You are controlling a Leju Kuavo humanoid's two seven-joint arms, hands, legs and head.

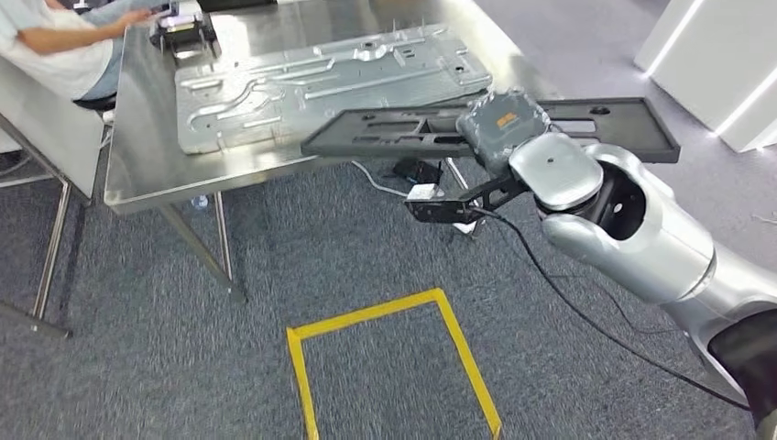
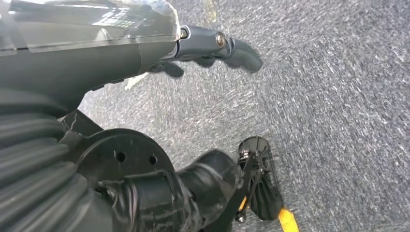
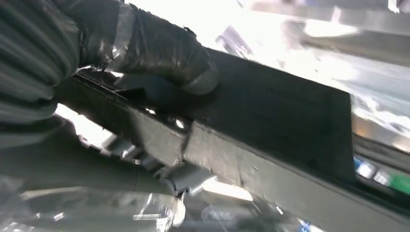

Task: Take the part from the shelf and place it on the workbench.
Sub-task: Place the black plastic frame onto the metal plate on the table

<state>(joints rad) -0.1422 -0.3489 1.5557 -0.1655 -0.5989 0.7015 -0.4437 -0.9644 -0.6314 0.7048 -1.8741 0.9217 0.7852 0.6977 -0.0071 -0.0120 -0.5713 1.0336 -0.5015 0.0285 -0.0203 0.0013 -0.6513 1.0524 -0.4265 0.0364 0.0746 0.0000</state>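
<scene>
My right hand (image 1: 502, 124) grips a long flat black part (image 1: 394, 131) near its middle and holds it level in the air, just off the near right edge of the steel workbench (image 1: 147, 156). Up close in the right wrist view, the thumb (image 3: 159, 46) presses on the black part (image 3: 280, 106) while the fingers wrap under its edge. A large silver stamped metal panel (image 1: 321, 82) lies flat on the workbench. My left hand (image 2: 212, 46) hangs over the grey carpet with its fingers loosely apart, holding nothing.
A person in a white shirt (image 1: 46, 46) sits at the far left of the workbench beside a small black fixture (image 1: 183, 32). Yellow floor tape (image 1: 394, 312) marks a square on the carpet. Black cables (image 1: 568, 302) trail across the floor. White units (image 1: 715, 55) stand at the right.
</scene>
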